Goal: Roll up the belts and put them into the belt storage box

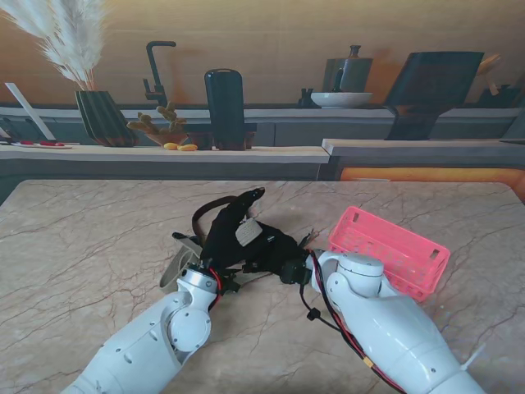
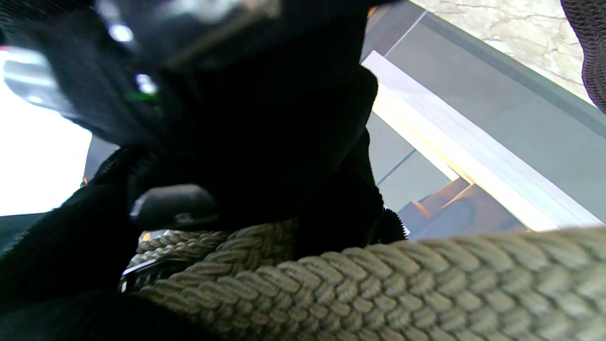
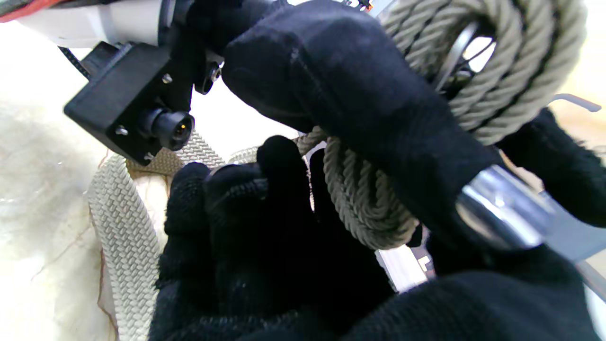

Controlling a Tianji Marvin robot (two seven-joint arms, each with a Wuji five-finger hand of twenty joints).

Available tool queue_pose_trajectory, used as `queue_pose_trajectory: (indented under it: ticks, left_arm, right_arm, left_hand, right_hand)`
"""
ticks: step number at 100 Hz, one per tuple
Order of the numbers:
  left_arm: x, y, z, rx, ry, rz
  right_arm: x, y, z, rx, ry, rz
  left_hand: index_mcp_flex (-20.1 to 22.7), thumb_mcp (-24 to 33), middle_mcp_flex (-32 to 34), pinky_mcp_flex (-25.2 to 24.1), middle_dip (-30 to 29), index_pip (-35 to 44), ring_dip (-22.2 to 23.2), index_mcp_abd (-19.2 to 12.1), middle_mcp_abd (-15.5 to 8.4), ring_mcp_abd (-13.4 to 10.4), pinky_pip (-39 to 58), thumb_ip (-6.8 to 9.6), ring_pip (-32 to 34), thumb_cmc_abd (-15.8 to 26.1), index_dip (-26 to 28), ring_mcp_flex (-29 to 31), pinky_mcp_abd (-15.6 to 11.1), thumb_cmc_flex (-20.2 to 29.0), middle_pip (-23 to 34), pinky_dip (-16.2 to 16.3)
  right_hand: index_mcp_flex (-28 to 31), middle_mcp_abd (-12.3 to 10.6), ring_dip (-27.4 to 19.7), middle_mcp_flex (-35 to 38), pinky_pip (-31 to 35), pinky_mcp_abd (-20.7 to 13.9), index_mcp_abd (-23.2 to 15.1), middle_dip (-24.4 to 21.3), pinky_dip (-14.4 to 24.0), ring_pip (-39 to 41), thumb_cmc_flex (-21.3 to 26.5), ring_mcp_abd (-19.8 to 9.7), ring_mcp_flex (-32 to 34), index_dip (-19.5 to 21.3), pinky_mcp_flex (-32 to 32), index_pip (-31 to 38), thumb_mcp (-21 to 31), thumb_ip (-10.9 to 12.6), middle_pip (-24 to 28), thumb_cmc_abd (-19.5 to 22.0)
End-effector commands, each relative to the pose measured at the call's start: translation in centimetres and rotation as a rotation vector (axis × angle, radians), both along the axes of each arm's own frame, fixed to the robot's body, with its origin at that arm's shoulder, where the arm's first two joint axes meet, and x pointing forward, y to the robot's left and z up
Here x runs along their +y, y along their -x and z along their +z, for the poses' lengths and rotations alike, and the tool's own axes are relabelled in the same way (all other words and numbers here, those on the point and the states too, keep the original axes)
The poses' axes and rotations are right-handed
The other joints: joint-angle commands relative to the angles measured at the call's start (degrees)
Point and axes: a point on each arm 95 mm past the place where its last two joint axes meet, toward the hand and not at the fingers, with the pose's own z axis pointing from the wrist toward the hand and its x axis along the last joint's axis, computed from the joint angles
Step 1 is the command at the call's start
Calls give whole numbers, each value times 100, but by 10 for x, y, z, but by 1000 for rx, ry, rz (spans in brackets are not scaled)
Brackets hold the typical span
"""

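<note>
Both gloved hands meet at the middle of the marble table (image 1: 90,246). The left hand (image 1: 230,226) is mostly open and the right hand (image 1: 275,250) is partly closed around the braided beige belt (image 3: 497,71), whose wound coils sit between its fingers (image 3: 265,189) in the right wrist view. The belt's free tail (image 1: 174,267) trails onto the table by the left wrist. A brown belt (image 1: 209,209) arcs on the table just beyond the left hand. The pink belt storage box (image 1: 390,250) lies to the right, just beside the right forearm. Open tabletop extends to the left and toward the far edge; the right side is narrower, taken by the box. No legible writing or labels appear.
</note>
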Motion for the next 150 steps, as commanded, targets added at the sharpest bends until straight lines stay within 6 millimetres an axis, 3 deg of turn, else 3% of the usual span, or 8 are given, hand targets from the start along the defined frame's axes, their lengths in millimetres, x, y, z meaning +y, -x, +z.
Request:
queue_pose_trajectory:
  ticks: [1,15,26,47,69,99,118,150]
  left_arm:
    - [-5,1,-7,38,-10,1]
    - [-7,4,-7,74,43,5]
    - [-8,7,-4,71,76,3]
    - [-9,13,0,88,160,-5]
    - [-8,14,3,92,172,1]
    - [-7,9,0,120,146,34]
    - [-6,7,-3,154,123,45]
    - [-4,4,-5,152,0,50]
  right_arm:
    - [26,11,17,-48,-61,80]
    - [24,13,16,-26,-19,72]
    - [19,9,9,-20,92,38]
    - [3,-3,-5,18,281,11]
    - [-13,-15,-15,-19,477,-83]
    - [-40,-6,6,-415,719,-180]
    - [-54,11,26,-703,800,-159]
    - [-53,29,47,-1037,955,-130]
  left_hand:
    - [-37,-315,-17,-80,-45,-44,24,-43,-107,-58,169,311,51,907,134,17,146,999,94,89]
    - [-86,-3122,954,-22,98,1979,161,-252,-390,-171,710,336,84,2559,774,519,679,3474,275,347]
    - [511,-3514,1668,110,128,2792,233,-444,-359,-86,1013,122,220,2628,588,845,858,4238,349,490]
    - [819,-3501,1889,218,113,3084,296,-499,-211,60,1164,148,316,2817,644,1016,929,4316,324,557]
    - [988,-3480,2071,309,110,3540,362,-495,-146,116,1269,165,368,2769,843,1132,995,4359,312,600]
    - [945,-3204,3060,728,489,4393,422,-442,-124,259,1617,259,939,2466,1457,1905,971,4355,1121,714]
    - [1015,-3374,3475,1228,1865,4338,1021,-337,-392,392,2141,336,1975,2094,1342,2636,1095,4276,2845,856]
    - [1184,-1413,4836,3341,3013,4719,1933,-36,-153,252,4887,370,4524,679,1801,5146,1503,2854,4472,1093]
  right_hand:
    - [672,226,72,9,251,-199,-1624,62,161,195,1218,-267,-48,108,6,1137,752,327,156,-179]
    - [726,212,35,98,252,-174,-1497,27,164,157,1149,-237,10,-80,36,1003,619,397,134,-240]
    - [588,235,-136,-24,151,-90,-1307,-156,90,-91,797,-136,-120,-343,-61,876,465,533,-92,-470]
    - [337,340,-791,-951,-406,100,-809,-729,-173,-1293,-508,102,-976,623,-515,-1281,556,954,-1024,-121]
    - [105,391,-935,-1308,-543,109,-810,-835,-153,-1585,-343,146,-1227,752,-662,-1551,318,1038,-1194,-78]
    - [-364,114,-1345,-1283,-556,62,-1116,-1052,-347,-1949,617,-118,-1001,-186,-444,-165,1567,440,-1220,-1144]
    - [-649,-5,-2001,-1750,-1479,-75,-908,-1234,-1000,-3122,-294,-246,-1059,531,-366,-1148,2504,853,-1623,-2115]
    - [-747,74,-1910,-1933,-1838,179,-563,-1192,-901,-3229,-716,-189,-1208,573,-372,-1556,647,832,-1719,-1941]
